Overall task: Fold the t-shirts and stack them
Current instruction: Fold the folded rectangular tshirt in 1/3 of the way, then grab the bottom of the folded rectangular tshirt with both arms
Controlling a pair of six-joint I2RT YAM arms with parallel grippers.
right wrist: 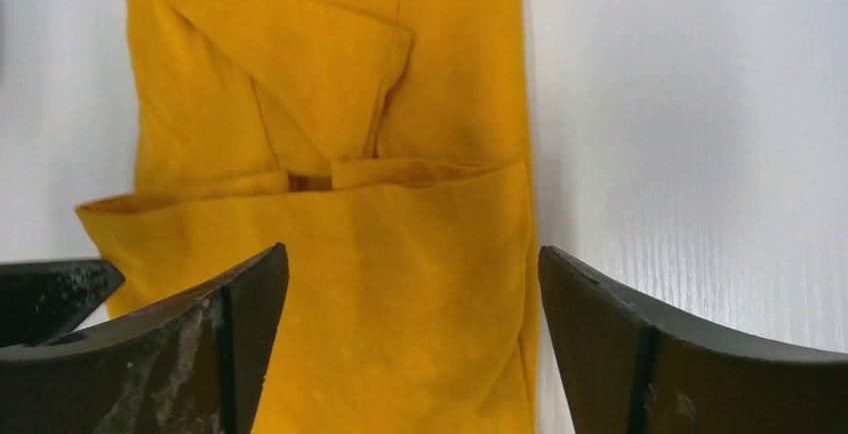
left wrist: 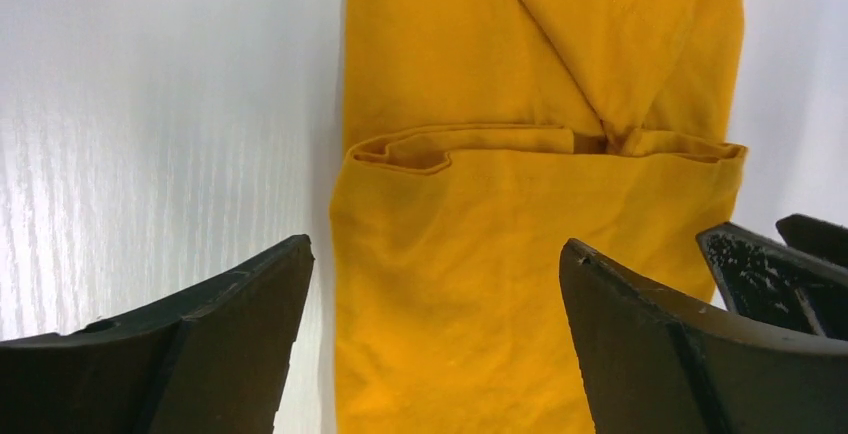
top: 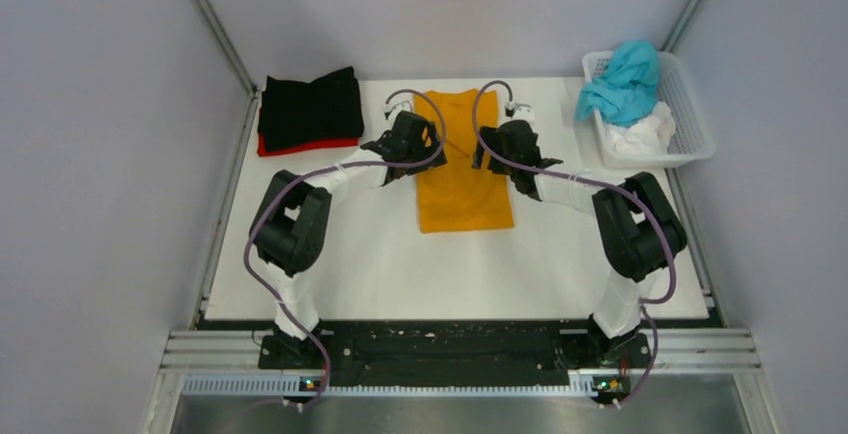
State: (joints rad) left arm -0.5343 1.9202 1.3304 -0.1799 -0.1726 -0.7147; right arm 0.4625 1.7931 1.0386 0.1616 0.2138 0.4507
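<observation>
The orange t-shirt (top: 462,179) lies flat mid-table, folded into a long narrow strip with its sleeves tucked in. My left gripper (top: 424,137) is open and empty, its jaws straddling the strip's left edge. The left wrist view shows the shirt (left wrist: 470,74) between the jaws of that gripper (left wrist: 436,254). My right gripper (top: 492,146) is open and empty, straddling the right edge. The right wrist view shows the shirt (right wrist: 330,84) and that gripper (right wrist: 412,254). A folded black t-shirt (top: 310,106) lies on a folded red one (top: 300,146) at the back left. The teal t-shirt (top: 625,79) and white t-shirt (top: 640,134) sit crumpled in the basket.
A white lattice basket (top: 692,104) stands at the back right corner. Grey walls enclose the white table (top: 450,274) on the left, back and right. Each wrist view shows the other gripper's fingers (left wrist: 770,264) at its edge.
</observation>
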